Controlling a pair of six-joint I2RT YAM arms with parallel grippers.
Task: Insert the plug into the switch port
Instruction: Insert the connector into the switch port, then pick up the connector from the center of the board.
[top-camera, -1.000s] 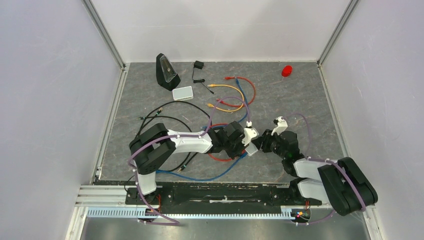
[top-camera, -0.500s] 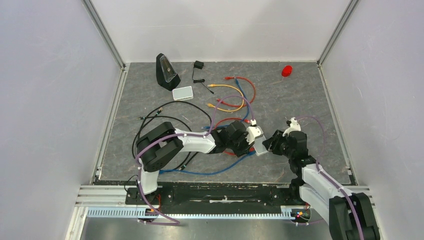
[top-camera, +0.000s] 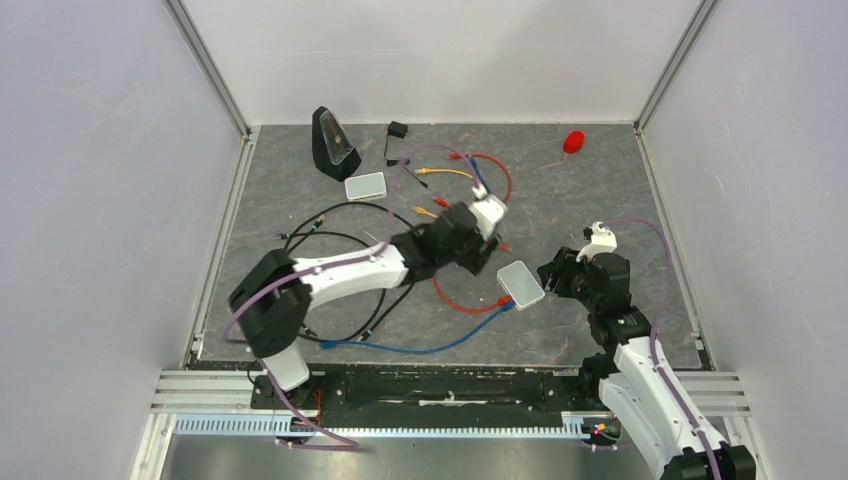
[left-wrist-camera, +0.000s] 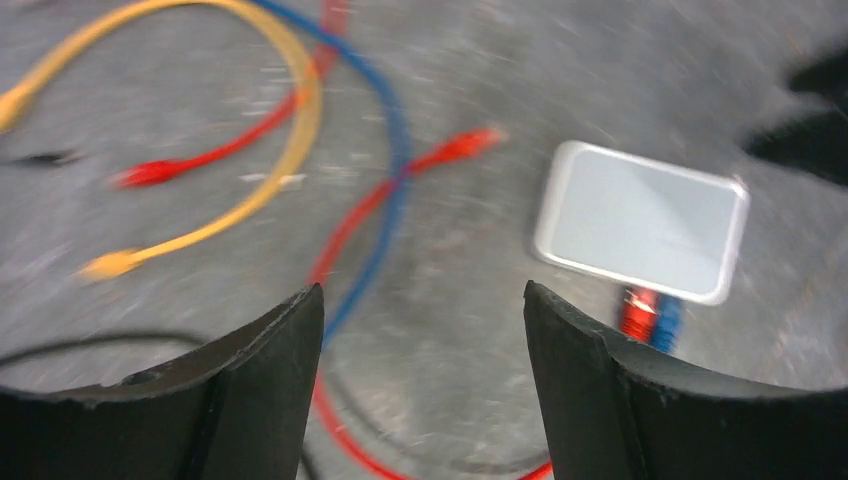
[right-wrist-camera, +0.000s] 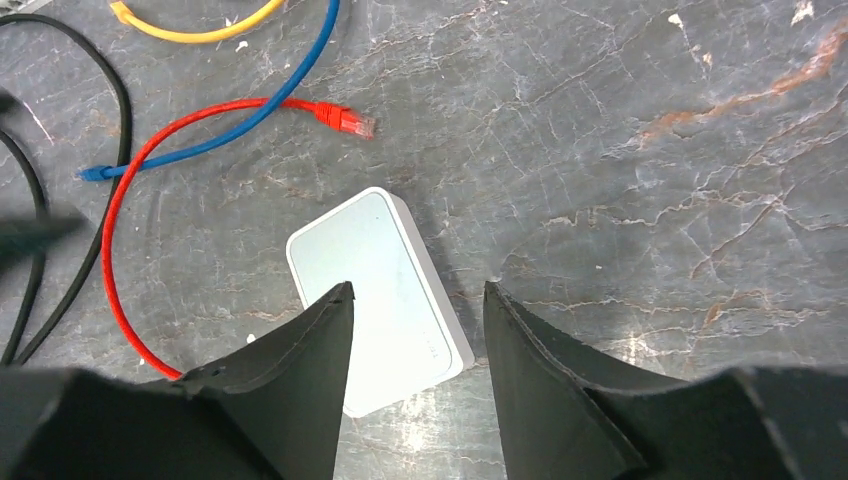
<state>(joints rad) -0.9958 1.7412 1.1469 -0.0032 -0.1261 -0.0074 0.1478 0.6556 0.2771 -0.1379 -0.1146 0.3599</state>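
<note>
While the right gripper (right-wrist-camera: 418, 292) gapes, the switch (right-wrist-camera: 368, 265) lies near — flat.

We see the left arm (top-camera: 345, 275) and right arm (top-camera: 645, 400) as white shells between bulky black joint housings. A purple cable (top-camera: 232, 320) loops along each, pinned by small white clips. The left claw (left-wrist-camera: 420, 300) and right claw (right-wrist-camera: 418, 295) end in broad matte-black fingers (left-wrist-camera: 250, 400) with smooth, curved edges.

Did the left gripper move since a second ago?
Yes. In the top view the left gripper moved away from the near edge, closer to the black wedge.
</note>
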